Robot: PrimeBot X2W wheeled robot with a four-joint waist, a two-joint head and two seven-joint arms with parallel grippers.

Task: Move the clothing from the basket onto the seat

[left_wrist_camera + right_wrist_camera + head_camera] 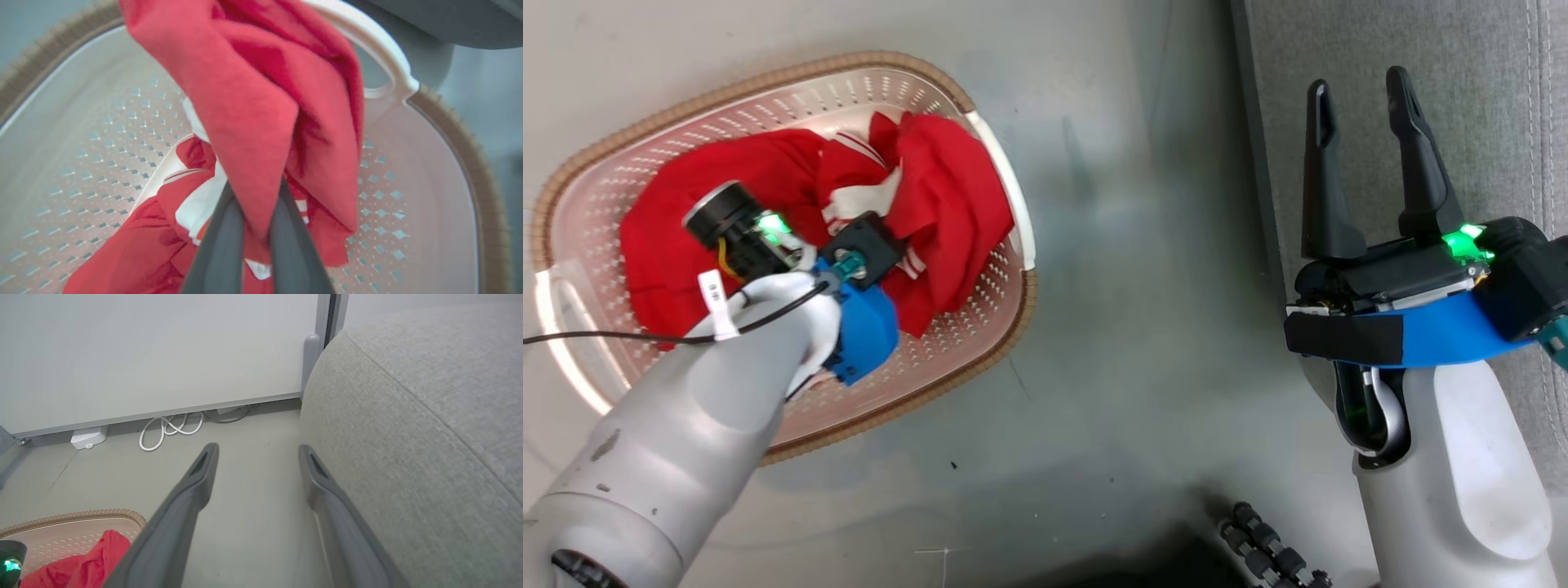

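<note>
Clothing (947,188): red fabric is seen heaped inside the basket (964,318). White panels and red-white striped trim are shown near the middle of the heap. In the left wrist view one red fold (253,102) is drawn up above the rest, which lies on the perforated bottom (102,122).
Basket: it is set on the grey floor (1135,327), well apart from the seat (1494,98). A brown woven rim and a white side handle are visible. A corner of it, with red cloth inside, is caught at the lower left of the right wrist view (81,516).
Left gripper (255,192): it is lowered into the basket, its pale forearm (686,408) reaching in from the lower left of the head view. The fingers (220,245) are drawn close together, and the red fold is pinched between them.
Right gripper (1358,82): it is held up beside the front edge of the seat. The fingers (184,490) are spread well apart and nothing is held between them. No cloth is touched by it.
Seat: light-grey upholstery with a seam line is seen at the right (429,437). Whether the nearer finger touches its side cannot be told.
Floor: bare grey surface lies between basket and seat (245,498).
Background: a white coiled cable (171,428) and a small white box (88,437) are seen at the foot of a pale wall (163,347).
</note>
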